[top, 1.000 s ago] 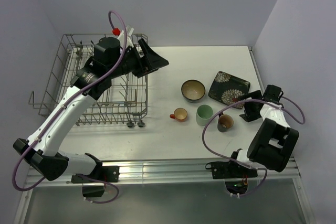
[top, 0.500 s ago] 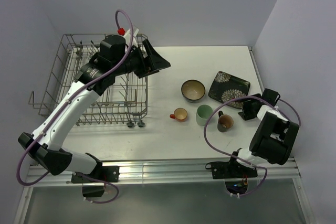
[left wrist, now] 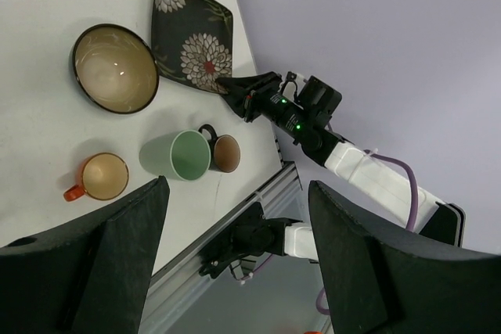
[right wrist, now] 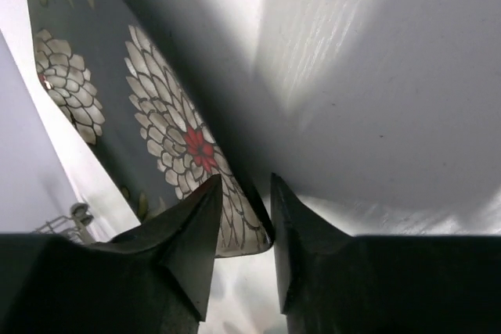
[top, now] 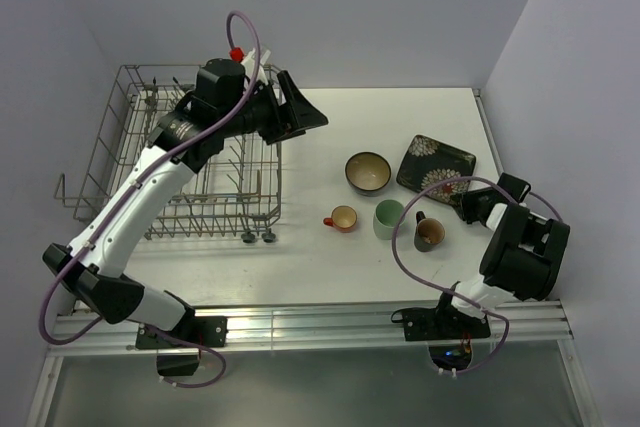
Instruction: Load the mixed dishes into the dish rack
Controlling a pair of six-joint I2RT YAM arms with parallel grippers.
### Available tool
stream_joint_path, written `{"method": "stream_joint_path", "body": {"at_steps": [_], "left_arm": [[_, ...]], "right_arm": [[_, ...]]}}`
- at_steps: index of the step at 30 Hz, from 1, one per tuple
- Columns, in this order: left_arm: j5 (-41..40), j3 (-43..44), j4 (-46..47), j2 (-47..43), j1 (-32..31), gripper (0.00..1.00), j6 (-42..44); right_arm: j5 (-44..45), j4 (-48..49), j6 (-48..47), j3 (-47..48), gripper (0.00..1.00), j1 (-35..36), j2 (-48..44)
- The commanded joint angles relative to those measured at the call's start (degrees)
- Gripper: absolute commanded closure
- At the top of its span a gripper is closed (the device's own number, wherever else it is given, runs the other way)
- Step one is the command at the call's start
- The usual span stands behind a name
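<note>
L to R: grey wire dish rack (top: 110, 137) w/ upright tines; left gripper (top: 297, 122) above its right edge, spread wide, empty; orange-red cup (top: 342, 218), bowl (top: 368, 171), green mug (top: 389, 218), brown cup (top: 429, 234) and floral square plate (top: 436, 167) on the table (top: 310, 257). At plate's near corner, right gripper (right wrist: 245, 185) shows fingers a slit apart; grip can't be told. Plate prob. stiff, slick, chippable: take by rim.

Left gripper (top: 312, 118): I have swung it a little toward the far edge and the right edge of the tabletop.
Left arm: it now stands much as before.
Right gripper (right wrist: 246, 183): I have lowered it and eased it in at the near corner of the dark square plate (right wrist: 168, 134), my tips now either side of its rim.
Right arm: it is folded tighter, nearer the right edge.
</note>
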Motion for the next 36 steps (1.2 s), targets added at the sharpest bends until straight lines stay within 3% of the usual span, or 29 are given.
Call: {"method": "stream_joint_path", "body": {"at_steps": [1, 4, 6, 21, 36], "left_arm": [[1.1, 2.8, -1.1, 0.6, -0.4, 0.22, 1.6], [1.1, 4.1, -2.5, 2.0, -0.8, 0.22, 2.7], [1.5, 6.2, -3.8, 4.0, -1.2, 0.22, 3.8], [4.2, 13.2, -7.7, 12.2, -3.0, 0.22, 5.0], [5.8, 14.0, -6.9, 15.2, -4.2, 0.22, 4.4]], "right_arm": [[1.1, 2.9, 1.2, -0.5, 0.66, 0.1, 1.3], [1.2, 1.7, 0.0, 0.3, 0.81, 0.1, 0.5], [1.2, 0.7, -0.9, 0.6, 1.0, 0.2, -0.2], [-3.2, -11.1, -2.4, 5.6, 1.0, 0.4, -9.7], [-9.7, -6.6, 5.3, 3.4, 1.0, 0.1, -20.8]]}}
